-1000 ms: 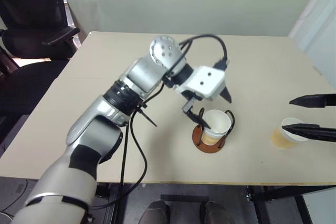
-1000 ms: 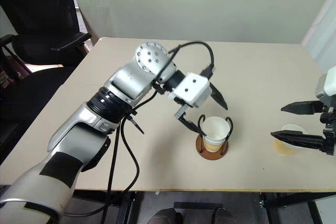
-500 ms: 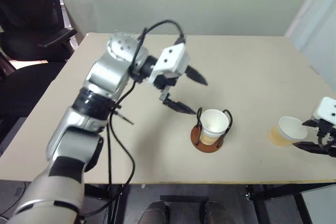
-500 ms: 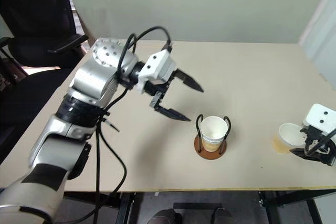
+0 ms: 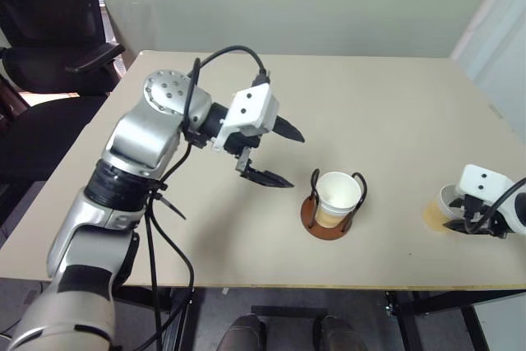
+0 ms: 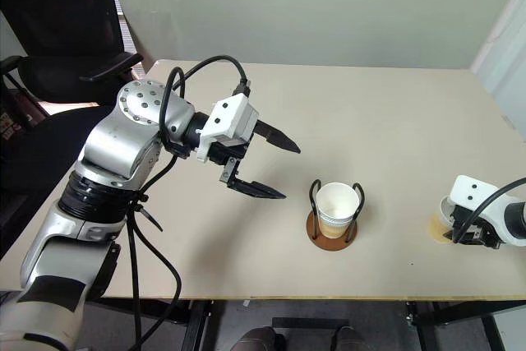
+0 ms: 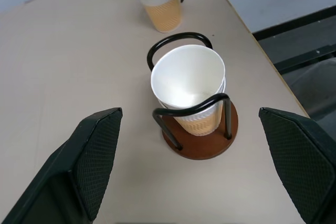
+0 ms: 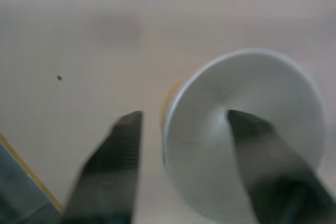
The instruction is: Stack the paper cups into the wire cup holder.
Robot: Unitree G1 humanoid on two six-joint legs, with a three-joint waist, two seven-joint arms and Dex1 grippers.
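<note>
My fingers [image 7: 94,161] wear matt black, finely textured pads; the paper cups [image 7: 190,88] look smooth and white inside, ribbed tan outside; the wire cup holder [image 7: 202,139] pairs glossy black wire with reddish-brown wood on a matt beige table [image 5: 394,113]

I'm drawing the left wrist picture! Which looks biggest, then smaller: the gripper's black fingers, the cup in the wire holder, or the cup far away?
1. The left gripper's fingers, though they only look huge by being nearest the camera.
2. The cup in the wire holder.
3. The far cup, probably the same size really, just farther off.
</note>
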